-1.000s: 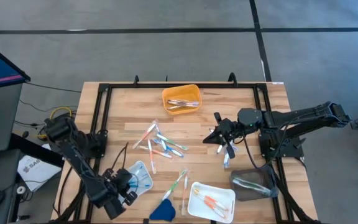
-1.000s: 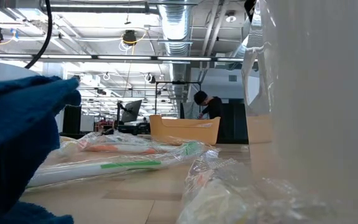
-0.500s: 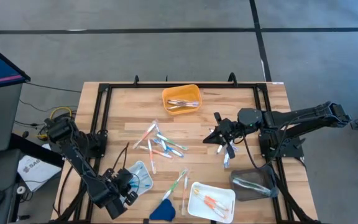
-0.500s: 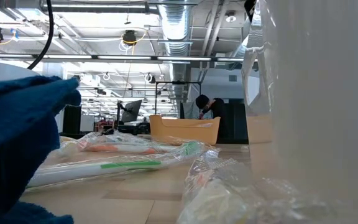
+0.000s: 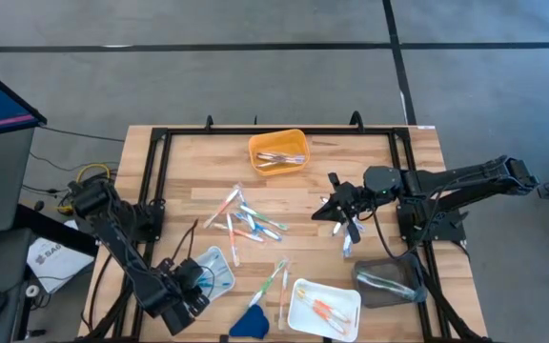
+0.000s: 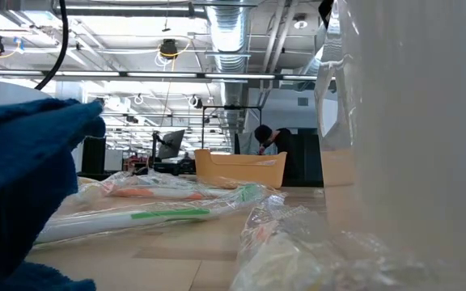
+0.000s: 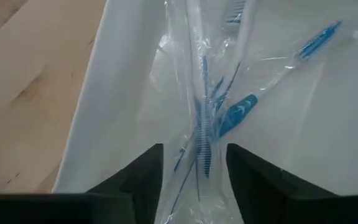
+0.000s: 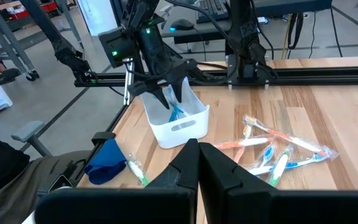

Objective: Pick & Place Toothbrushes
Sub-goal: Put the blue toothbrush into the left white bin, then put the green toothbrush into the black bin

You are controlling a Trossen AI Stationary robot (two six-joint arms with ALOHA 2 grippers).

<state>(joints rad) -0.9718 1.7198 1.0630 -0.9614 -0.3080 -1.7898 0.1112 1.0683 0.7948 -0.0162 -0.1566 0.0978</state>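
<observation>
Task partly done: left gripper (image 7: 194,163) fingers released over the bin (image 7: 114,93), blue toothbrushes (image 7: 219,115) dropped between and beyond them; right gripper (image 8: 197,163) clenched empty, loose toothbrushes (image 8: 278,152) on the table (image 8: 347,118) just ahead, unsorted.

Probably an industrial lab or workshop, exposed ceiling ducts (image 6: 231,32), hanging lamps (image 6: 167,48), concrete floor (image 5: 255,76), workbenches behind

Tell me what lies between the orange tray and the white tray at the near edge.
In the high view, a loose pile of toothbrushes lies between the orange tray and the white tray, with two more toothbrushes nearer the white one.
</observation>
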